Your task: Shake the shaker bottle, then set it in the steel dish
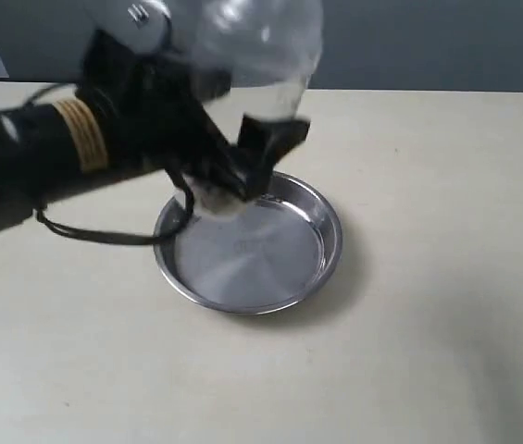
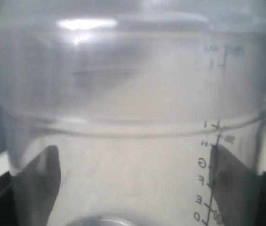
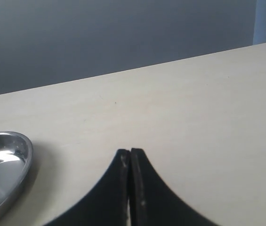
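The left gripper pinches the shaker bottle by its clear wall, aloft over the steel dish mid-counter. The right gripper is pressed together, empty. Hard shaking could slip the smooth plastic loose, and a landing on the rim would tip it.

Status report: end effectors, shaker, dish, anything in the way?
Left end effector clamped on shaker, aloft near dish. Right end effector shut, empty, off to the side. Nothing in dish, nothing in the way.
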Controlling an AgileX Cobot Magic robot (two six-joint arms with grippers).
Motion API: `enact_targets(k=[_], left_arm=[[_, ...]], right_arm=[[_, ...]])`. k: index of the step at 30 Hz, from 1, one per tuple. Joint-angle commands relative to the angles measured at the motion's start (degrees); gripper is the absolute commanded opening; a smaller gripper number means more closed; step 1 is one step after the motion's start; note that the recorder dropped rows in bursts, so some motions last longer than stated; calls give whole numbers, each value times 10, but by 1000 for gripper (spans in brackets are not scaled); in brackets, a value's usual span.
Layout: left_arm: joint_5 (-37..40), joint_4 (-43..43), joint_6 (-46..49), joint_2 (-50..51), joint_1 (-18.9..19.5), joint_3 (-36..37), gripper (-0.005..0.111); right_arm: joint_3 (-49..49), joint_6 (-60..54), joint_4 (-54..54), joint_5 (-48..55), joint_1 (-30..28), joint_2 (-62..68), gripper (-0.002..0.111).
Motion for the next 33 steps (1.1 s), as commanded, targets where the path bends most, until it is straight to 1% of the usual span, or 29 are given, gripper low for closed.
enact_targets(k=[1,2,3,4,5,6,8,9,10,11,12,14,15,16,17,18,19,20,22,23,25,27,28,29,30,32,33], left_arm=[[-30,-43,-19,131,0,67,0],[-61,-45,-50,140,-1,69,0],[-110,-17,-75,124,-4,66,0],[-157,14,-71,98,-6,59,0],[-199,36,-41,59,-6,40,0],[-190,20,12,20,-6,15,0],[-102,-104,65,-10,-6,-10,0],[-64,-123,92,6,-6,2,0],[-42,-127,113,36,-6,15,0],[-33,-140,111,60,-6,23,0],[-36,-127,91,61,-11,23,0],[-76,-43,91,9,-24,0,0],[-96,-8,110,-31,-26,-25,0],[-93,-12,141,-64,-26,-54,0],[-64,-51,150,-78,-26,-73,0],[-28,-123,152,-78,-21,-77,0],[11,-164,166,-58,-12,-61,0],[29,-173,171,-20,-5,-31,0],[14,-194,145,66,-3,17,0],[6,-192,128,78,-8,21,0],[-29,-139,117,44,-29,12,0],[-64,-65,118,-30,-43,-28,0],[-70,-55,118,-52,-46,-42,0],[-70,-76,118,-58,-46,-45,0],[-52,-98,124,-42,-46,-32,0],[-30,-125,139,25,-39,9,0],[-31,-156,136,71,-39,29,0]], right_arm=[[0,-1,-1,-4,2,-3,-1],[0,-1,-1,-4,2,-3,-1],[0,-1,-1,-4,2,-3,-1],[0,-1,-1,-4,2,-3,-1],[0,-1,-1,-4,2,-3,-1],[0,-1,-1,-4,2,-3,-1],[0,-1,-1,-4,2,-3,-1],[0,-1,-1,-4,2,-3,-1],[0,-1,-1,-4,2,-3,-1],[0,-1,-1,-4,2,-3,-1],[0,-1,-1,-4,2,-3,-1],[0,-1,-1,-4,2,-3,-1],[0,-1,-1,-4,2,-3,-1],[0,-1,-1,-4,2,-3,-1],[0,-1,-1,-4,2,-3,-1],[0,-1,-1,-4,2,-3,-1],[0,-1,-1,-4,2,-3,-1],[0,-1,-1,-4,2,-3,-1],[0,-1,-1,-4,2,-3,-1],[0,-1,-1,-4,2,-3,-1],[0,-1,-1,-4,2,-3,-1],[0,-1,-1,-4,2,-3,-1],[0,-1,-1,-4,2,-3,-1],[0,-1,-1,-4,2,-3,-1],[0,-1,-1,-4,2,-3,-1],[0,-1,-1,-4,2,-3,-1],[0,-1,-1,-4,2,-3,-1]])
